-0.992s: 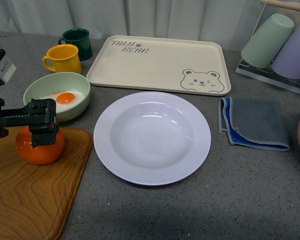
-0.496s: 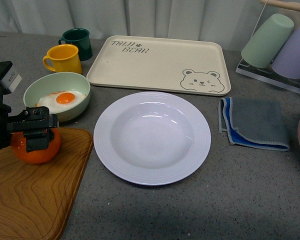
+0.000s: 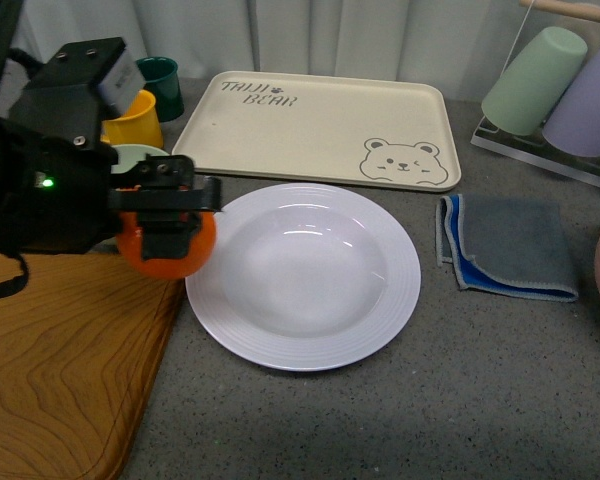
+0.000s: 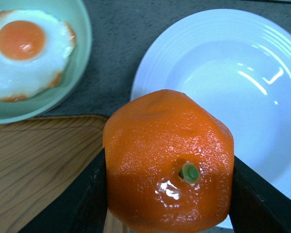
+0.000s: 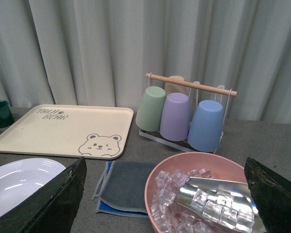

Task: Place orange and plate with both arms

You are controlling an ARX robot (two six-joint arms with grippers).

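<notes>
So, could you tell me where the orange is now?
Front view, left side: the orange sits between the left gripper's jaws, at the plate's left rim, beside the wooden board.

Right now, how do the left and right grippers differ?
The left gripper is shut on the orange; the right gripper is open and empty. The left is at the rim of the white plate; the right faces a pink bowl of ice. Both are black.

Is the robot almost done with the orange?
About halfway. Done: the left gripper holds the orange up off the wooden board. In hand: it hangs at the plate rim. Left: set it in the empty plate; the right gripper is open, holding nothing.
</notes>
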